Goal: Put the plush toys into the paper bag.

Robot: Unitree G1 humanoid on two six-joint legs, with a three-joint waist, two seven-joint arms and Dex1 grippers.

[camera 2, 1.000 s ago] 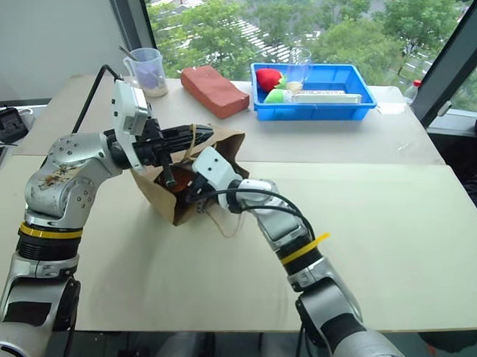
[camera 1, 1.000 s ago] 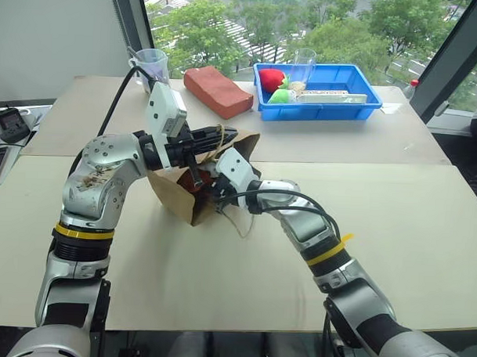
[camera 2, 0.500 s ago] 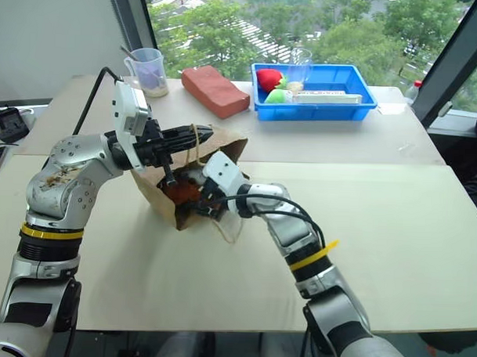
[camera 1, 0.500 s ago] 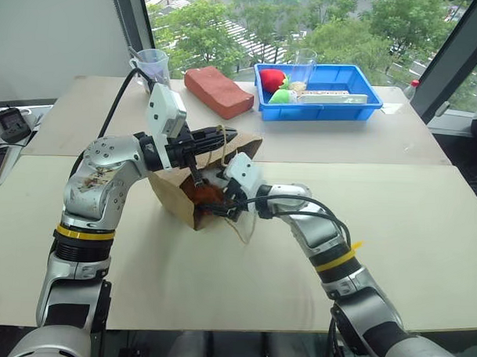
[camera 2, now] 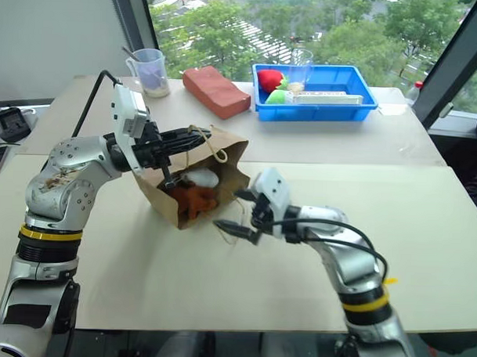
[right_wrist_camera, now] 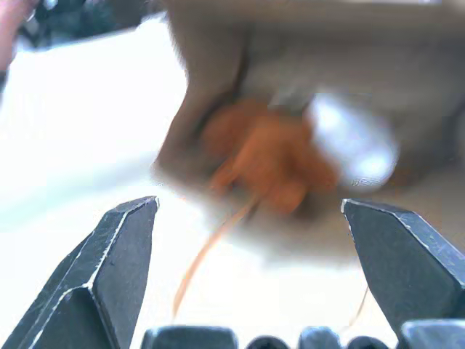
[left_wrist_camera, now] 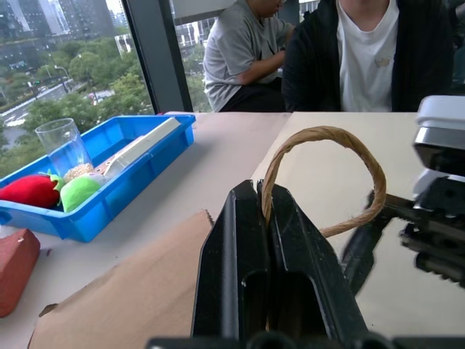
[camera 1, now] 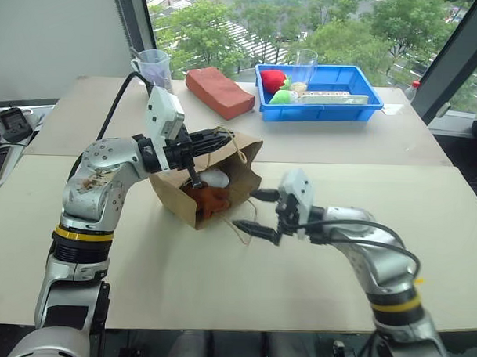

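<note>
Left gripper (left_wrist_camera: 265, 211) is pinching one string handle (left_wrist_camera: 327, 156) of the paper bag (camera 1: 211, 185) between fingers pressed together, holding the bag's mouth open and raised toward the robot's right. Right gripper (camera 1: 257, 210) is hanging just outside the bag's mouth, a little apart from it, with its fingers (right_wrist_camera: 120, 258) spread wide and nothing between them. Both plush toys are lying inside the bag: the orange-brown one (camera 1: 210, 199) is sitting near the lower lip of the opening, and the white one (camera 1: 216, 178) is resting just behind and above it, touching it. A second string handle (camera 1: 244, 232) of the bag is trailing on the table (camera 1: 219, 287) just below the mouth, near the lower finger of the right gripper. Beyond the bag, on the far side of the table, a reddish-brown block (camera 1: 219, 92) is lying, with a blue tray (camera 1: 320, 91) further to its right and a plastic cup (camera 1: 152, 66) to its left. Two people (left_wrist_camera: 320, 54) are sitting beyond the table in the left wrist view.
</note>
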